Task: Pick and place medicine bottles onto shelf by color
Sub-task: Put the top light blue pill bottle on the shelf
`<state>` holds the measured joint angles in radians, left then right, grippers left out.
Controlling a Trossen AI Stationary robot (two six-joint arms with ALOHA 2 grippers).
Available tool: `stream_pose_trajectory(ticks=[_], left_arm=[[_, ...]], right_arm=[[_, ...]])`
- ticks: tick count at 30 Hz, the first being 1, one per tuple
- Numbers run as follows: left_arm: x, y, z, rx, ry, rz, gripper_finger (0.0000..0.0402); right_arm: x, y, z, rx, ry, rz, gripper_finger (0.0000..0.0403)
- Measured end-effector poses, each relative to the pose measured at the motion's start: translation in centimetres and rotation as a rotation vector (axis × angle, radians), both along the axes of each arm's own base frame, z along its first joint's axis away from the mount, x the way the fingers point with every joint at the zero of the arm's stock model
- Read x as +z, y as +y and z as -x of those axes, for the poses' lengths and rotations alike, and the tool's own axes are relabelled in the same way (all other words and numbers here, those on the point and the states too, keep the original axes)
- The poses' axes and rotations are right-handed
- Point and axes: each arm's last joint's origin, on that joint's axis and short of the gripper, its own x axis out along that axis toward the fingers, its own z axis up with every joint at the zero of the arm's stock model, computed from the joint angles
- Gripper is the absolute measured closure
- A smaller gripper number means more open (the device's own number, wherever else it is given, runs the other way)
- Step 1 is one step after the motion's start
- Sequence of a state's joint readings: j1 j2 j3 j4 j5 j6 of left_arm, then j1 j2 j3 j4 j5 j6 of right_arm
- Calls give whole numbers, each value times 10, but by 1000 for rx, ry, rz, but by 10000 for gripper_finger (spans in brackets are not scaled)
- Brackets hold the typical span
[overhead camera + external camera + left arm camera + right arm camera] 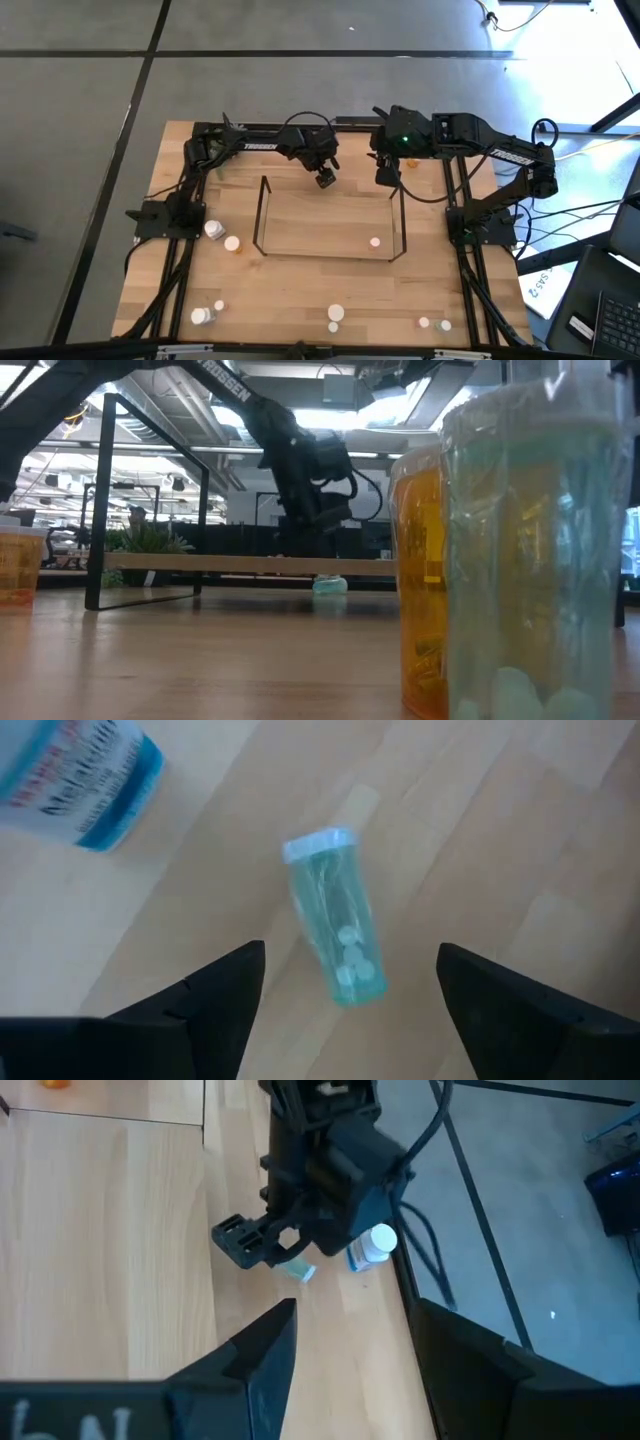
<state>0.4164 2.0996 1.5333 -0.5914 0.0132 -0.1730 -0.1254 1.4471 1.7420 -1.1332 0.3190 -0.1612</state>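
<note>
Your left tool (345,1010) hangs over the back of the counter (300,290), its fingers spread apart and gripping nothing. Between them in the left wrist view lies a teal bottle (333,915), on its side on the wood, behind the shelf (330,215) and not on it. A white bottle with a blue label (75,780) lies near it. Your right tool (345,1370) waits at the back right, fingers apart and empty.

The danger, as I judge it: a round bottle on its side can roll, and a closing finger may nudge it away.

Its long axis lies flat along the counter, white cap toward the white bottle's side, base toward the fingers.
</note>
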Motion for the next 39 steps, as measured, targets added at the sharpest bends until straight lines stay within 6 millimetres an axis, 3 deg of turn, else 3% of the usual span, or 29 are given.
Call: stream_pose_trajectory(ticks=[7, 19, 39], left_arm=[[-16, 2, -4, -10, 22, -12, 111], [-13, -8, -12, -19, 38, -166, 111], [-22, -10, -12, -8, 60, -118, 148]], right_arm=[[0, 0, 0, 0, 0, 0, 205], [0, 0, 0, -1, 0, 1, 205], [0, 0, 0, -1, 0, 1, 205]])
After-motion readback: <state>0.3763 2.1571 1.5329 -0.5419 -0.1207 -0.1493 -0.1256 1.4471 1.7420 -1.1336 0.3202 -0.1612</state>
